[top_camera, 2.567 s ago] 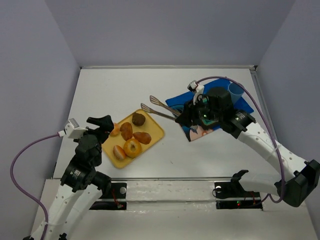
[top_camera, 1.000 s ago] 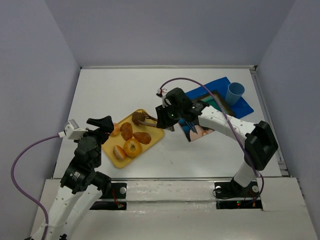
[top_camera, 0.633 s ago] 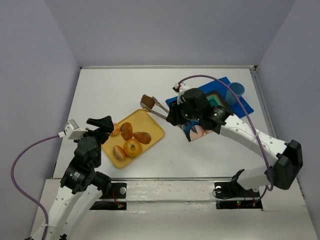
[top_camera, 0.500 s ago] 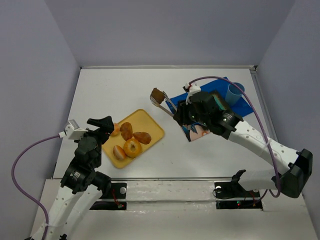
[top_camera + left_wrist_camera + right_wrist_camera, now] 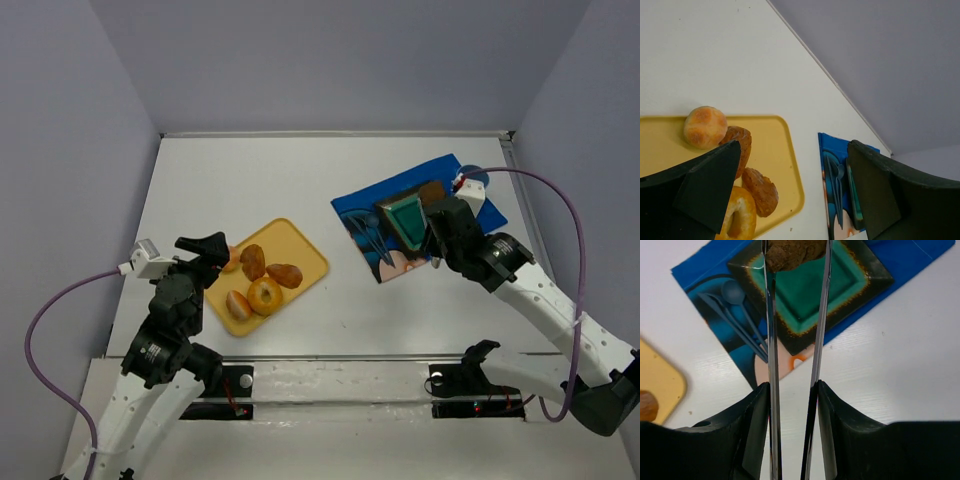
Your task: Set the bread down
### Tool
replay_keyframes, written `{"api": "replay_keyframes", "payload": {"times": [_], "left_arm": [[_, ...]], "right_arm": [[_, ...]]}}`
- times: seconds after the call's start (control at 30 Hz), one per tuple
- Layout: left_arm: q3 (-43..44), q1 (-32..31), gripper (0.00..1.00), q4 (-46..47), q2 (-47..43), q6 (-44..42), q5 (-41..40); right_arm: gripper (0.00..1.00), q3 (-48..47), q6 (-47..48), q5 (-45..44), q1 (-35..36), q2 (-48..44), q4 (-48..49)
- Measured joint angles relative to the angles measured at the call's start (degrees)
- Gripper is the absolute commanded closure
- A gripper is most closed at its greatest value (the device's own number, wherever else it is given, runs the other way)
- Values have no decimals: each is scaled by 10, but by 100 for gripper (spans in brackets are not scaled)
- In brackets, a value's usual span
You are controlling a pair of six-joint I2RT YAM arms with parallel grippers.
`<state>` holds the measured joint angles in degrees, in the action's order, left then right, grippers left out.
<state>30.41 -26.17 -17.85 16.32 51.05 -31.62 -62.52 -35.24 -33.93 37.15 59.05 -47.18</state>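
My right gripper (image 5: 441,232) is shut on metal tongs (image 5: 771,330). The tongs pinch a dark brown bread (image 5: 792,252) at their tips, held over the far edge of the green square plate (image 5: 840,285). In the top view the bread (image 5: 432,192) is at the plate's (image 5: 405,222) far right corner. The plate lies on a blue placemat (image 5: 355,208). The yellow tray (image 5: 312,262) holds several other breads. My left gripper (image 5: 205,250) is open and empty at the tray's left edge; in its wrist view (image 5: 792,167) the tray (image 5: 782,150) lies below it.
A blue cup (image 5: 480,184) stands at the placemat's far right, partly hidden behind my right wrist. Blue cutlery (image 5: 368,236) lies on the mat left of the plate. Walls enclose the table on the left, back and right.
My right gripper lifted the dark bread off the tray with the tongs and carried it right, over the green plate. The left arm has not moved.
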Motion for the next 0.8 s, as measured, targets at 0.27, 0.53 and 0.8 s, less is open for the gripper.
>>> {"api": "replay_keyframes", "payload": {"times": [0.27,0.53,0.8], "left_arm": [[-1,0,1,3,0,-2,1],[-1,0,1,5,0,-2,2],[-1,0,1,5,-1,-2,4]], "right_arm": [[64,22,-10,-7,-42,34,-26],[53,24,-10,17,-46,77,-25],[42,24,-5,42,-46,76,-23]]}}
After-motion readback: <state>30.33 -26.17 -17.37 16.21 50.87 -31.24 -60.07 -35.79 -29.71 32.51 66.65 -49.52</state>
